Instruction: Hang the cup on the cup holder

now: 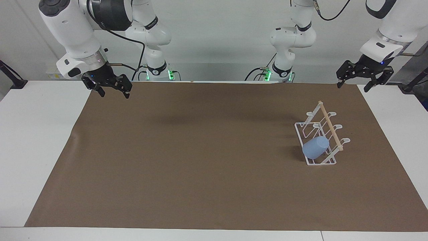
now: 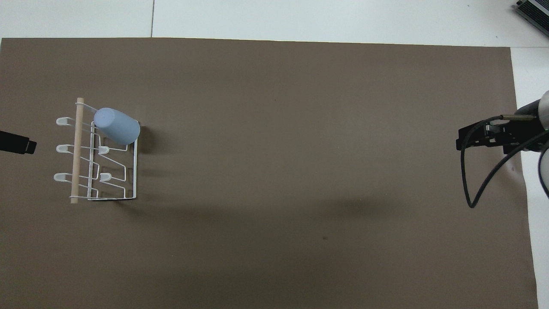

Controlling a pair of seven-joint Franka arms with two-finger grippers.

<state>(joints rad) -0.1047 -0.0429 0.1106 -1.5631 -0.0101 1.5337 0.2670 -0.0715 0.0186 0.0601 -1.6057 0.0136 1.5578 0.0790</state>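
Right gripper point(image 1: 112, 90) waits over the brown mat point(image 1: 200, 160) corner at its own end, jaws spread wide, empty; light-blue cup point(image 1: 315, 147) sits inverted and tilted on a prong of the white wire cup holder point(image 1: 331, 162) toward the left arm's end; left gripper point(image 1: 364, 78) up over the mat edge, well apart from the rack, jaws wide, holding nothing; hang looks done, retreat step; next move, I'd judge: just park both arms clear.
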